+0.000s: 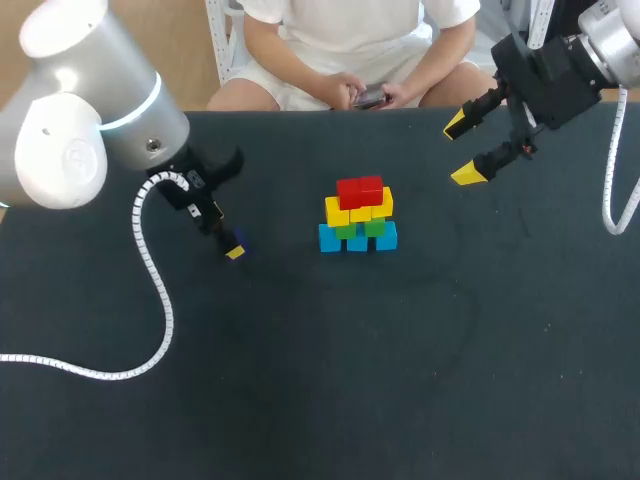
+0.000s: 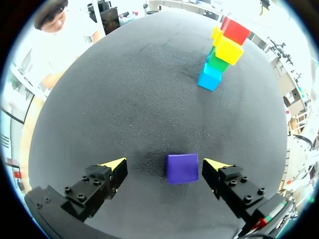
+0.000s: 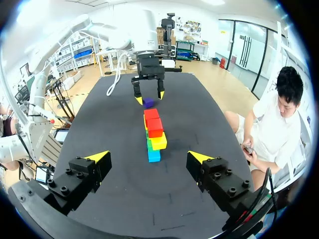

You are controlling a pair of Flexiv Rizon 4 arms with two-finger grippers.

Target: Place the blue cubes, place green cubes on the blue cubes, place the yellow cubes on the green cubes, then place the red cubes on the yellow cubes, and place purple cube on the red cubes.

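Note:
A stack stands mid-table: blue cubes at the bottom, green cubes on them, then yellow cubes, with red cubes on top. The same stack shows in both wrist views. A purple cube lies on the table left of the stack. My left gripper is lowered around it, open, with a gap on each side of the cube. My right gripper hangs open and empty, raised at the far right, away from the stack.
The dark table carries nothing else. A white coiled cable trails from my left arm across the table's left side. A seated person at the far edge does not reach over the table.

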